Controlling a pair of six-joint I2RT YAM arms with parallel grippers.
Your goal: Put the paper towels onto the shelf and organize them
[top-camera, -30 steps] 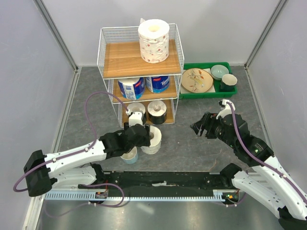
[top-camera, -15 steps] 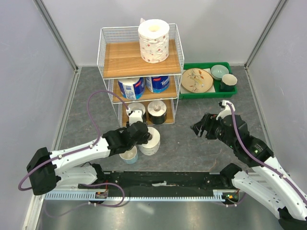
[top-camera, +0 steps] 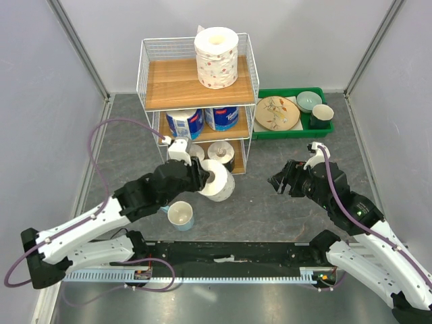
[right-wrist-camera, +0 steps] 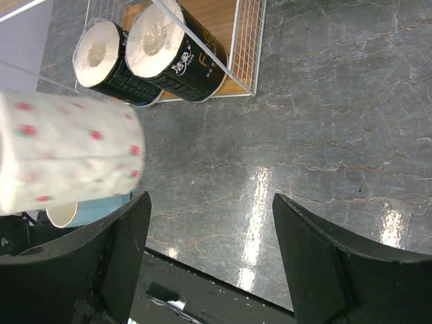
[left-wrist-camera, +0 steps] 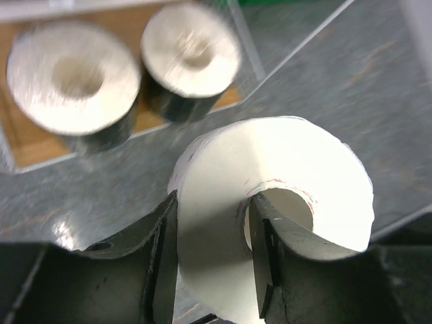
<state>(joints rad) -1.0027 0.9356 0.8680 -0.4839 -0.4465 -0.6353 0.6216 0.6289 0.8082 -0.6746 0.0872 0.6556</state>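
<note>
My left gripper (top-camera: 200, 181) is shut on a large white paper towel roll with red speckles (top-camera: 219, 180), one finger inside its core (left-wrist-camera: 270, 263), and holds it tilted above the floor in front of the shelf (top-camera: 196, 82). The roll also shows in the left wrist view (left-wrist-camera: 270, 196) and the right wrist view (right-wrist-camera: 64, 148). A second speckled roll (top-camera: 216, 57) stands on the top board. Two blue-wrapped rolls (top-camera: 185, 123) sit on the middle tier, two dark-wrapped rolls (top-camera: 221, 156) on the bottom tier. My right gripper (top-camera: 278, 181) is open and empty to the right.
A pale cup with a blue handle (top-camera: 181, 216) stands on the floor below the left gripper. A green tray (top-camera: 324, 132) with a plate, a bowl and a cup sits right of the shelf. Grey walls close in both sides.
My left gripper has lifted the speckled roll off the floor beside the cup and carried it up toward the shelf. The right arm has not moved.
</note>
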